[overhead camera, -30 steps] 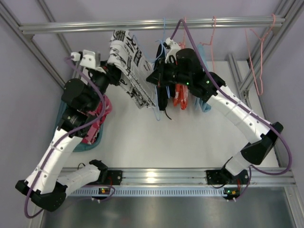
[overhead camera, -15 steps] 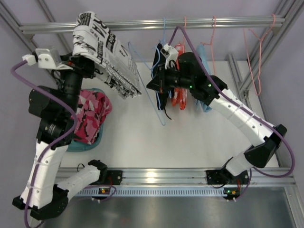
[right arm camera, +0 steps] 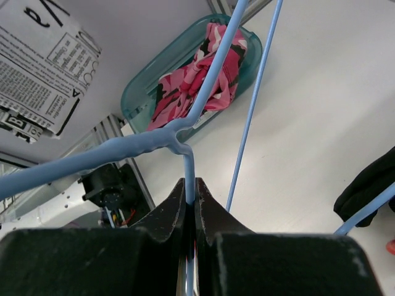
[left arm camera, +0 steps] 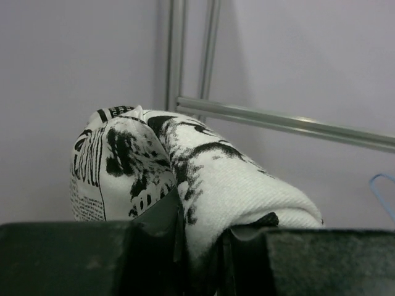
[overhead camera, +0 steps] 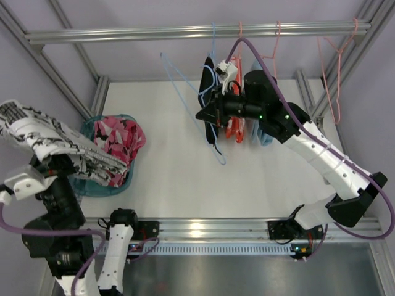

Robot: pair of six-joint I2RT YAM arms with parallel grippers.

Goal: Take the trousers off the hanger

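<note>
- Two arms reach over the white counter. We see the left arm folded back near its base at the near left corner, with its wrist lifted beside the frame post.
- The left claw is closed partway on a fold of the white trousers with dense black print. The cloth bulges up between its fingers.
- The printed trousers hang well apart from the light-blue wire hanger, and their lower end is in the air, clear of the teal plastic basket.
- We find the pink trousers with black-and-white print bunched inside that basket, at the counter's left side.
- The right arm stretches from the near right corner up and leftward, with its wrist among the dark and orange hanging clothes.
- The right claw is pinched tight on the hanger's thin wire, just below a bend.
</note>
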